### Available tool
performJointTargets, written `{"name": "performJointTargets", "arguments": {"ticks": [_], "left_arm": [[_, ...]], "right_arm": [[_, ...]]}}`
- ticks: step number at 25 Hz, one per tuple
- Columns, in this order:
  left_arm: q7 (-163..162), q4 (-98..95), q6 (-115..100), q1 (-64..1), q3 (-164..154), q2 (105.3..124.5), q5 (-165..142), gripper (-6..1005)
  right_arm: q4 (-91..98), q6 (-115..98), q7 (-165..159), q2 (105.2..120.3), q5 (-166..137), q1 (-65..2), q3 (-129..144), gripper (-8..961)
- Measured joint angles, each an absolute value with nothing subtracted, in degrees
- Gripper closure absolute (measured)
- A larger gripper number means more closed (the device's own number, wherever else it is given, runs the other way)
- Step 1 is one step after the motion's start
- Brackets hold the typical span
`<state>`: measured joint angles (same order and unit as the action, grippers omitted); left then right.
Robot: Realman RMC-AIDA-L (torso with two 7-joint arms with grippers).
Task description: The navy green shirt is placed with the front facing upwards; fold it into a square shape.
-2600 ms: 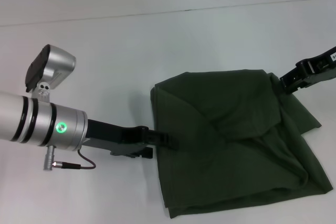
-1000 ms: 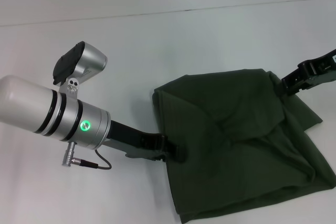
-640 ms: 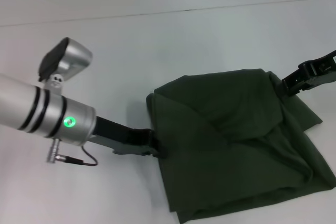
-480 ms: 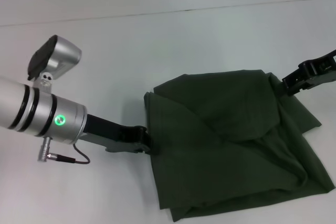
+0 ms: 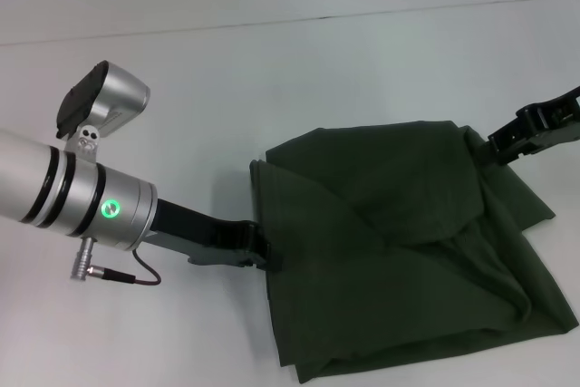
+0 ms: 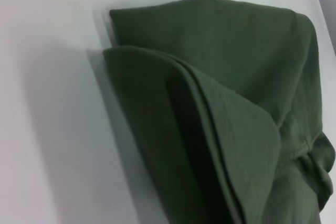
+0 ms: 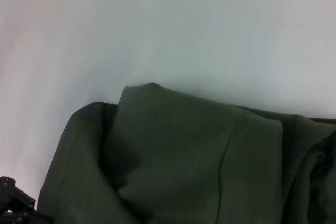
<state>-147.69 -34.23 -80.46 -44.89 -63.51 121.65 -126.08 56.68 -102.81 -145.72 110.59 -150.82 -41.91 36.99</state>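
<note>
White tabletop (image 5: 272,70) carries the navy green shirt (image 5: 408,251), part-folded w/ lumpy layers, at approx 4 o'clock; left end effector (image 5: 263,246) at its 9 o'clock edge, right end effector (image 5: 498,147) at its 1 o'clock corner, prob. to tug it square, left closed on the cloth, right grip state can't tell.

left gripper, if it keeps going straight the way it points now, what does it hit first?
The navy green shirt. The left gripper sits at the shirt's left edge, pointing right across it, so the stacked folded layers come first. Contact already exists. The right gripper is at the far right corner.
</note>
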Motion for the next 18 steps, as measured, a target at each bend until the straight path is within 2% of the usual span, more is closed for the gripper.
{"name": "performJointTargets", "arguments": {"ticks": [13, 18], "left_arm": [[-148.57, -34.43, -80.83, -43.66, -63.37, 119.82, -126.7, 937], [-146.9, -34.45, -81.98, -43.56, -63.1, 120.31, -125.14, 923]], "right_arm": [[56.68, -102.87, -145.74, 110.62, -150.82, -41.99, 36.91, 585], [56.69, -102.87, -145.75, 110.68, -150.82, -42.24, 36.91, 585]]}}
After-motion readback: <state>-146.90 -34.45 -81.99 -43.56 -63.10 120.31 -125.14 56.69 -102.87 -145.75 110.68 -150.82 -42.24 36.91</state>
